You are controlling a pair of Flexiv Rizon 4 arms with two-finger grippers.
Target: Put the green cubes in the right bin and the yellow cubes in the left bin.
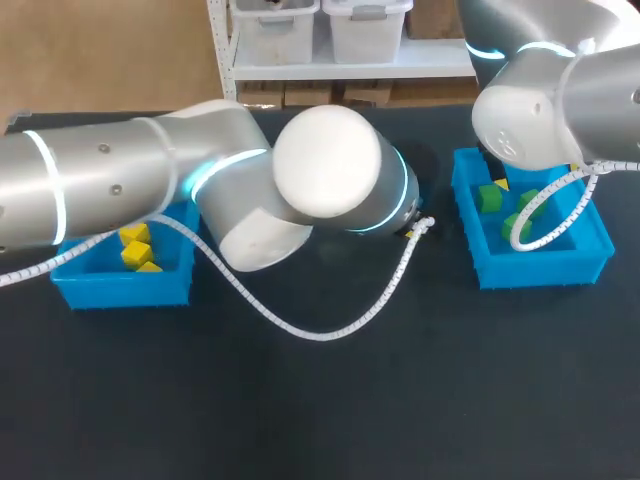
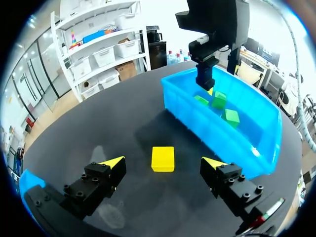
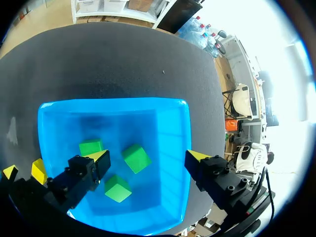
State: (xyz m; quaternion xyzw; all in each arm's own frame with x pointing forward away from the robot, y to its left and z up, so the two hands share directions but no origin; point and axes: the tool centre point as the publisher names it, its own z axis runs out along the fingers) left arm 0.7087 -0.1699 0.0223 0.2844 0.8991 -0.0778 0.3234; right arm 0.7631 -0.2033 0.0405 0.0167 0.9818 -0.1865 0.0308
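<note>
A yellow cube (image 2: 163,159) lies on the black table, just ahead of my left gripper (image 2: 163,164) and between its open fingers, touching neither. Close beside it stands the blue right bin (image 2: 256,148) holding three green cubes (image 2: 231,117). My right gripper (image 3: 148,156) hangs open and empty over that bin (image 3: 173,128), above the green cubes (image 3: 137,158). In the head view the left bin (image 1: 120,285) holds three yellow cubes (image 1: 137,254), and the right bin (image 1: 545,262) shows green cubes (image 1: 488,197). My arms hide both grippers and the loose yellow cube there.
A white coiled cable (image 1: 320,330) sags from my left arm (image 1: 320,165) over the middle of the table. My right arm (image 1: 540,110) and its cable loop hang over the right bin. My right gripper (image 2: 207,74) stands close beyond the loose cube.
</note>
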